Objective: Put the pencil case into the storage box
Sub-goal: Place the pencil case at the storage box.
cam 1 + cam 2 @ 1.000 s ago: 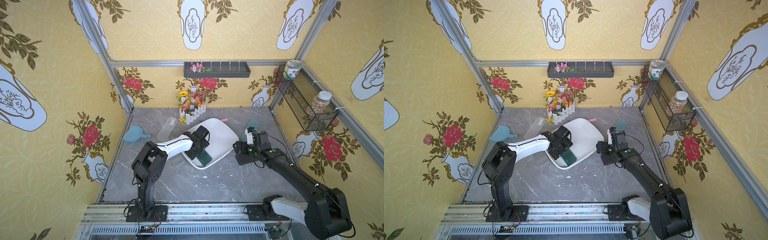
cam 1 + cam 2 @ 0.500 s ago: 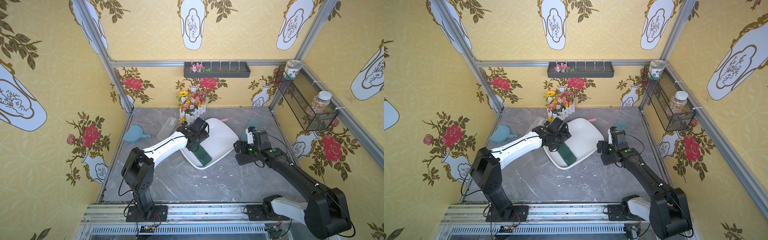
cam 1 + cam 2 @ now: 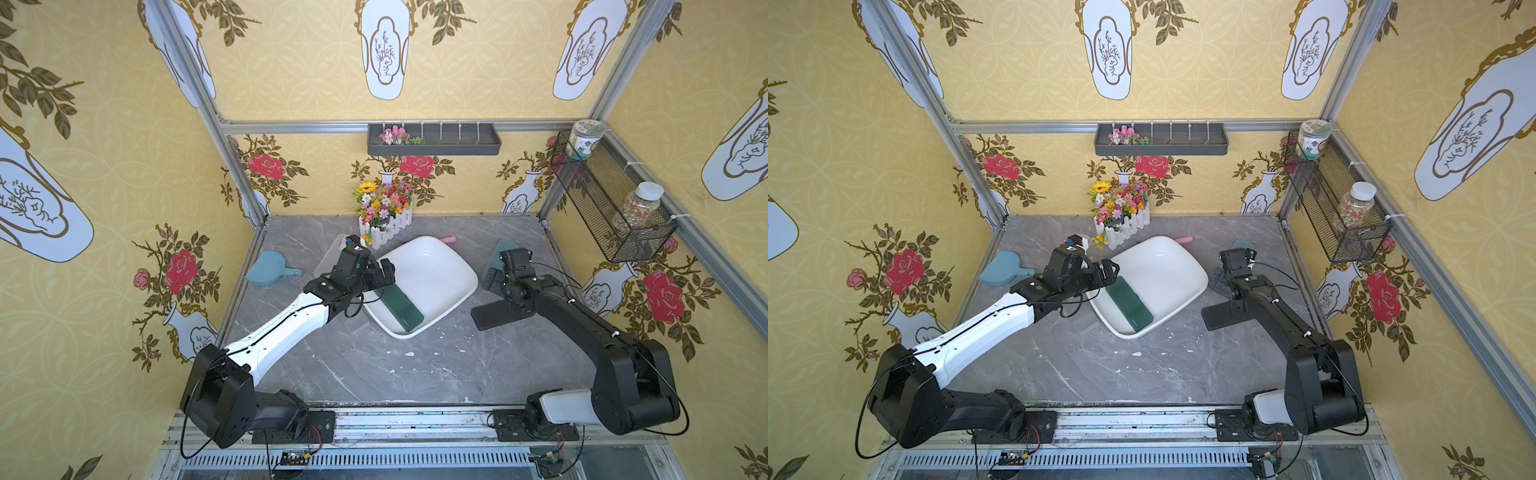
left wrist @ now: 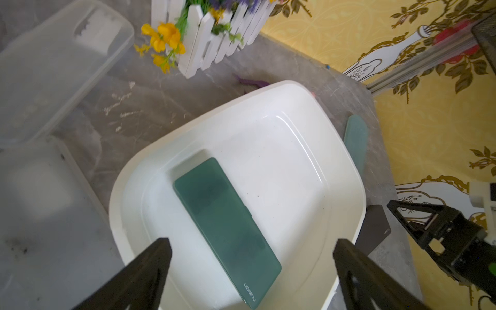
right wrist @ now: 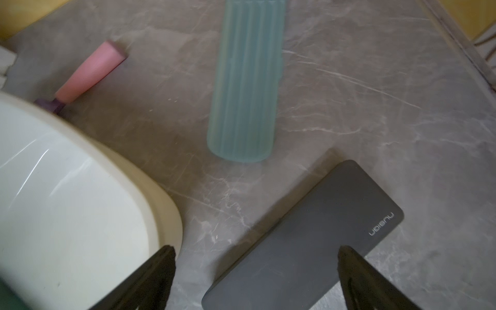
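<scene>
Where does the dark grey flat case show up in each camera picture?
Top view: dark grey case right of the storage box.
Top view: likewise.
Left wrist: just past the box's rim.
Right wrist: beside the box.
Shared landmark: the storage box.

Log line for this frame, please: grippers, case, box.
green pencil case: flat inside storage box | left gripper: open, empty, over box | right gripper: open, empty, over grey case on table
</scene>
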`<action>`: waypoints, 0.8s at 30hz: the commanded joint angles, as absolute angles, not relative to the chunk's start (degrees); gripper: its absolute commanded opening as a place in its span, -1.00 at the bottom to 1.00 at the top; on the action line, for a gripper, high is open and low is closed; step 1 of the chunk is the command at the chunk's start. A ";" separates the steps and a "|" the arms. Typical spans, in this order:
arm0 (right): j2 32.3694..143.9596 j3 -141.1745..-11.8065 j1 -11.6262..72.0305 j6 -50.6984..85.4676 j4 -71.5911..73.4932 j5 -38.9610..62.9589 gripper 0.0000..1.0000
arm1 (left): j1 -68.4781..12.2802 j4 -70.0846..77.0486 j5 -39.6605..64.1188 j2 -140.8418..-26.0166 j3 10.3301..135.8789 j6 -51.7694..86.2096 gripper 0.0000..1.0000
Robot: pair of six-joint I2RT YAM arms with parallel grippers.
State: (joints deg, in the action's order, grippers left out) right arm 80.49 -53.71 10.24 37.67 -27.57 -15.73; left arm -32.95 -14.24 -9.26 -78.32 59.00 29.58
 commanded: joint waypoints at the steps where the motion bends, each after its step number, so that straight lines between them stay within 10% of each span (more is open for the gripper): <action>1: 83.30 -56.97 10.46 53.73 -40.02 -23.01 0.94 | -32.88 -15.50 -9.38 -79.90 60.56 20.21 1.00; 11: 81.92 -59.91 16.99 85.02 -56.27 -30.19 0.94 | -32.87 -12.92 -8.46 -82.45 59.93 15.49 1.00; 24: 84.25 -53.00 16.61 87.82 -45.21 -27.96 0.94 | -32.78 -11.61 -8.56 -84.79 58.85 15.05 1.00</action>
State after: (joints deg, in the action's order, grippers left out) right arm 83.13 -53.71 16.80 86.80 -49.95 -28.53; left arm -32.80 -13.32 -9.02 -84.42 59.33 15.86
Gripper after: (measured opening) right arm 0.970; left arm 0.999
